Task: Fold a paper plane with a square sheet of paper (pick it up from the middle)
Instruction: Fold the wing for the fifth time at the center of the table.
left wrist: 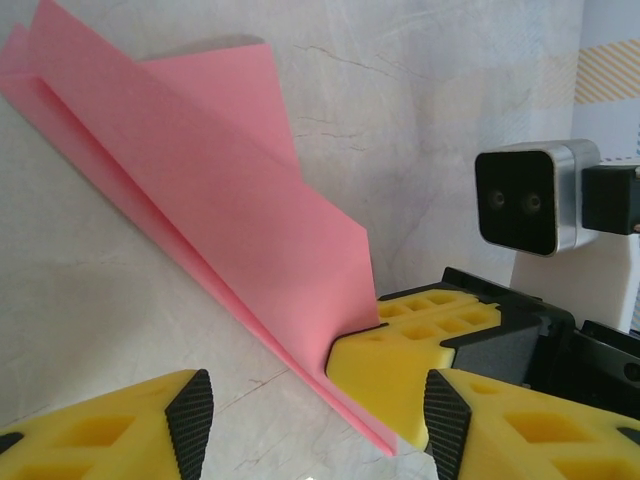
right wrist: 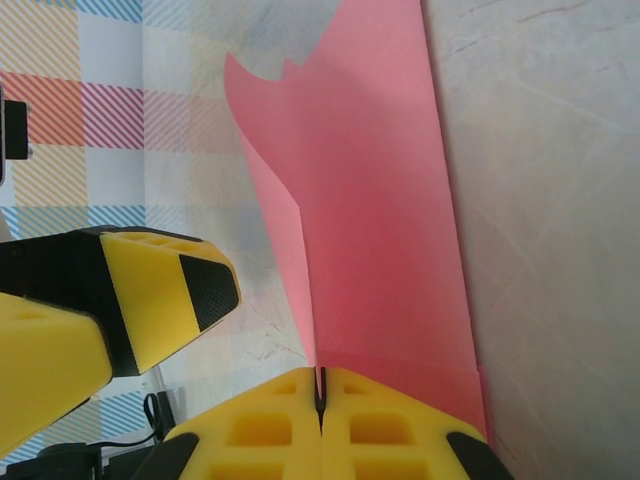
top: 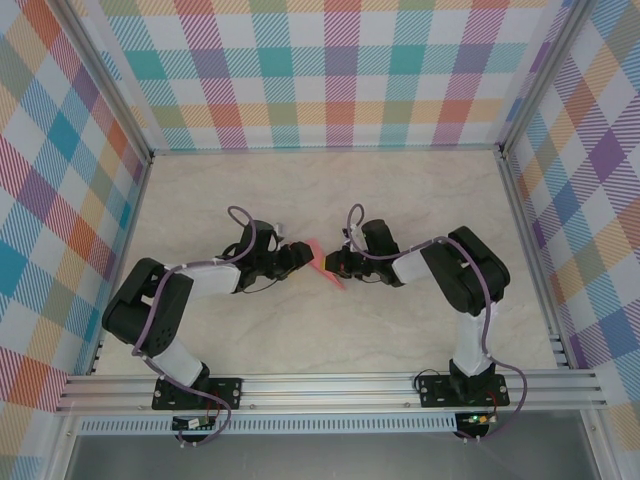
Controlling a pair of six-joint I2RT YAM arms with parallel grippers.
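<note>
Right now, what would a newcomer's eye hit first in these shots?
The salmon-pink paper, folded along a long crease, is at the middle of the table. The right gripper is shut on one end of it, with a flap standing up off the surface; the left gripper faces it, open, close to that pinch. Around it all are loud pastel plaid walls.

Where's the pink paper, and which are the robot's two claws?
pink paper (left wrist: 230,220), left wrist view, on its broad folded face.
right gripper (right wrist: 320,385), right wrist view, seam between its shut fingertips.
left gripper (left wrist: 318,415), left wrist view, gap between its open fingertips.
</note>
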